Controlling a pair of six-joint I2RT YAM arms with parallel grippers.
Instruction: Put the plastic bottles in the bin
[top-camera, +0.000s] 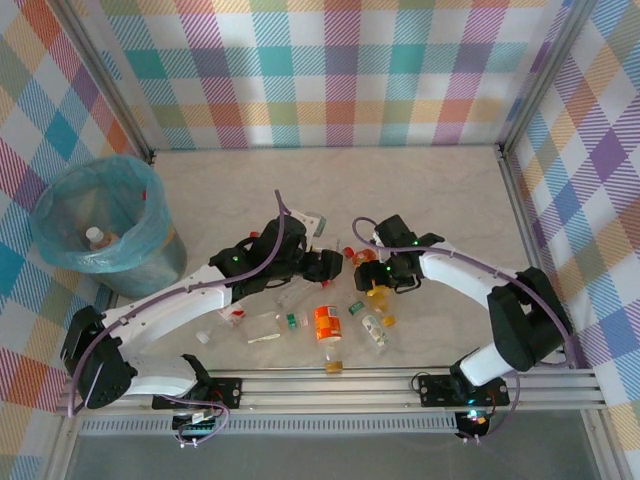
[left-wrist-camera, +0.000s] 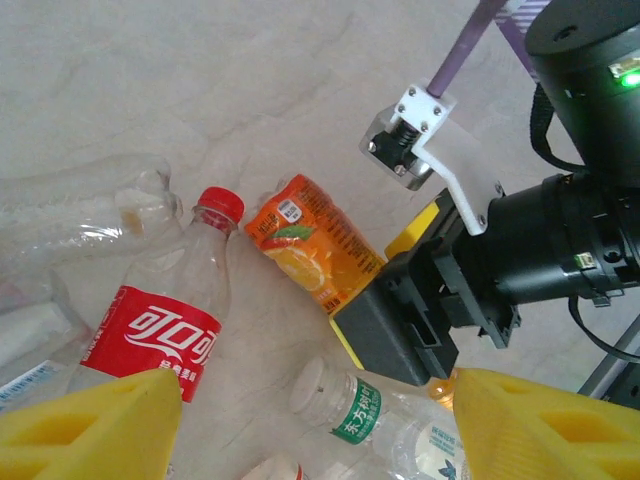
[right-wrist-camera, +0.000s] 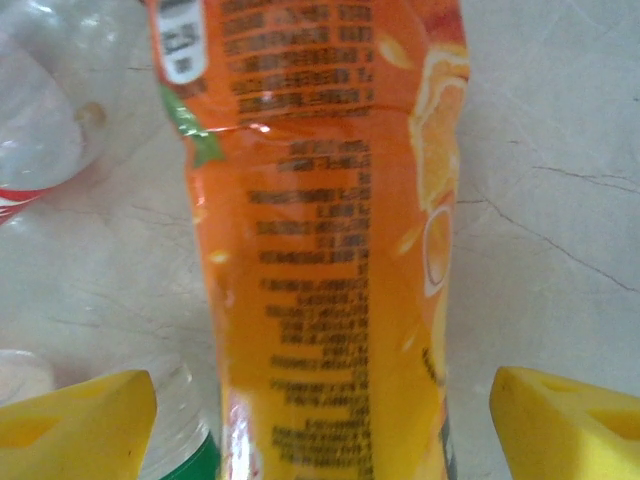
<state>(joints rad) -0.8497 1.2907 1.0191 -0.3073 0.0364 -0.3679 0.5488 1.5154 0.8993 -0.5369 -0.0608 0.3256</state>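
- bin (top-camera: 150, 262): stands at 9 o'clock on the table (top-camera: 420, 190), teal bag liner folded over the rim. 1 bottle (top-camera: 97, 237) lies inside. It sits well apart from the heap, so each pick prob. needs a long swing over.
- plastic bottles (top-camera: 327, 322): most lie on their sides in a loose heap at 6 o'clock, near the arm bases, w/ both arms bent in over them.
- left gripper (left-wrist-camera: 315, 392): jaws wide apart, nothing in them. It hovers over the heap, prob. lining up a pick of its own.
- right gripper (right-wrist-camera: 320, 385): jaws apart, 1 yellow pad each side of the orange juice bottle (right-wrist-camera: 320, 250) w/ gaps on both sides, so it straddles w/o gripping. Prob. set that way to close across the body.
- Coca-Cola bottle (left-wrist-camera: 160, 330): clear, red cap at 12 o'clock, red label w/ white Chinese Coca-Cola script. It lies just beside the orange one, at its 9 o'clock.
- green-label bottle (left-wrist-camera: 362, 415): white cap, white Chinese chars on a green band; can't read them w/ confidence.
- Orange label: orange-slice art, small white barcode patch, fine print too blurred to read.
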